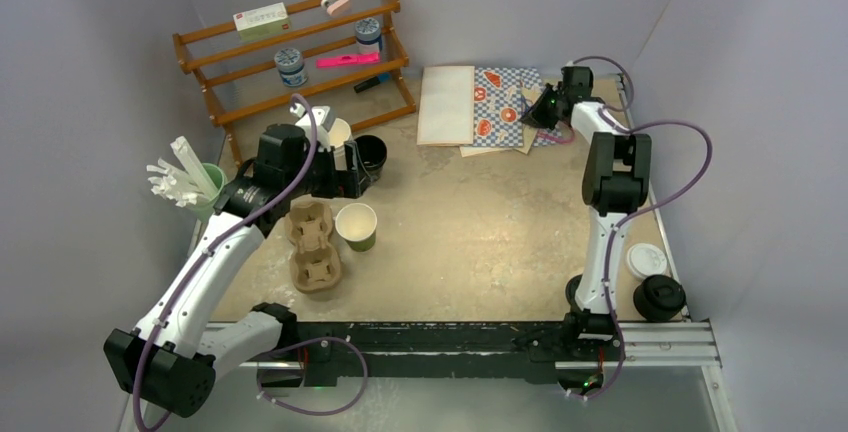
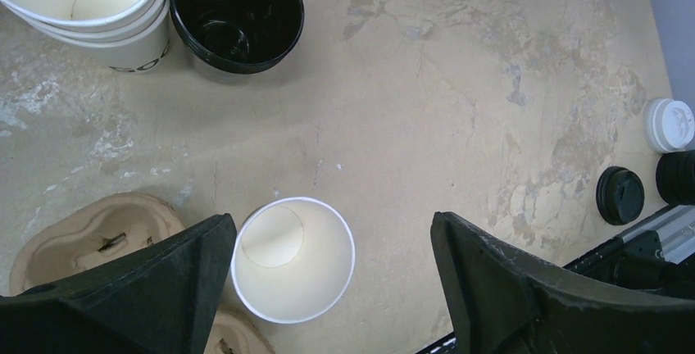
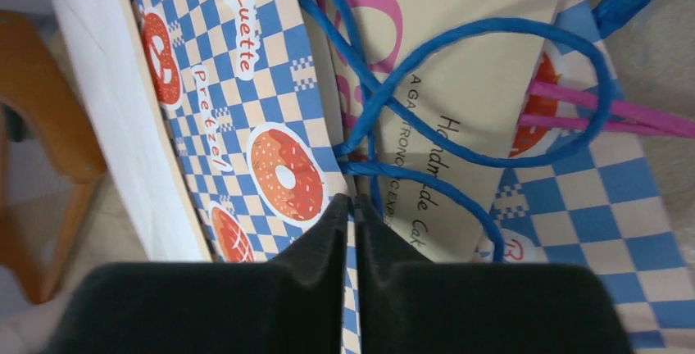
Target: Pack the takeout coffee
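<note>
Mottled beige tabletop (image 1: pixel 480 222), grey walls (image 1: pixel 100 52) — left gripper (image 2: pixel 329 231) spread wide; right gripper (image 3: pixel 352 203) pinched shut at checked bag (image 3: pixel 270 108).

The left arm (image 1: pixel 205 267) runs from its base at the near left corner, slanting up and away, the wrist bent so the left gripper (image 2: pixel 328 284) faces down at an angle. Its two black fingers (image 2: pixel 147 288) stand spread wide apart. The right arm (image 1: pixel 603 252) rises steeply from its own base, folds at the elbow and reaches to the far side. There the right gripper (image 3: pixel 352 231) points downward, both pads pressed together with only a hairline slit between.
</note>
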Tool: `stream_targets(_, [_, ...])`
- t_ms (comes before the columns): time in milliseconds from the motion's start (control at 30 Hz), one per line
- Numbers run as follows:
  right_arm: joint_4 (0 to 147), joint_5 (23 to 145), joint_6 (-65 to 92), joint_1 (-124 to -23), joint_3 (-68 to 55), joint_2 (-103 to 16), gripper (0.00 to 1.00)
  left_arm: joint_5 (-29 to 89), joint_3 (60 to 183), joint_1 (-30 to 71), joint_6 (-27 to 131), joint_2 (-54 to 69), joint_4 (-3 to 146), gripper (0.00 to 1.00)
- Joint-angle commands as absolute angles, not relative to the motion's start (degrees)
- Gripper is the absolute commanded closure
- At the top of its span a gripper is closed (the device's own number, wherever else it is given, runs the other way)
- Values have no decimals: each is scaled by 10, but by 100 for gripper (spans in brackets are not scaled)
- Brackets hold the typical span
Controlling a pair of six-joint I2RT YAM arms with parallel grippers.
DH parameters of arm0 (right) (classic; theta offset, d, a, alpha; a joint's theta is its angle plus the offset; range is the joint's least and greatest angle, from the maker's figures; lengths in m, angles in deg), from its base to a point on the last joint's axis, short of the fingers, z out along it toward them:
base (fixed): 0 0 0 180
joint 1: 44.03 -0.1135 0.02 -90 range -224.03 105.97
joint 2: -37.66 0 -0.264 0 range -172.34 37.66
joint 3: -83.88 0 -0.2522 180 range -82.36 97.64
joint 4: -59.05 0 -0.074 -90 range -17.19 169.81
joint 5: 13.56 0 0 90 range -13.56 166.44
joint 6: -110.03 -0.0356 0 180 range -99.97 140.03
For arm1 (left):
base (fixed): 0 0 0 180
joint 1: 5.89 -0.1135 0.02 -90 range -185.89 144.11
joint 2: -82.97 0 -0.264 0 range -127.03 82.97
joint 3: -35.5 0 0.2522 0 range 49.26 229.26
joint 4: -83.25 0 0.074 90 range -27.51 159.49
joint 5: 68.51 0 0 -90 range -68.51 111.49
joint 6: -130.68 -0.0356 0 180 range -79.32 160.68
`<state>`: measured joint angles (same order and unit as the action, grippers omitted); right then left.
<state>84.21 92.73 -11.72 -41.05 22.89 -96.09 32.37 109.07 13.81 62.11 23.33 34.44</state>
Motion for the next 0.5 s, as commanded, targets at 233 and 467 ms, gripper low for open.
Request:
stream_targets(233, [714,1040,-162,-393,140,-809,100,333,1138,141,602,235,357,9])
stream_targets(467, [723,1046,-160,-388,58,-727,65,371,1142,141,620,240,367,9])
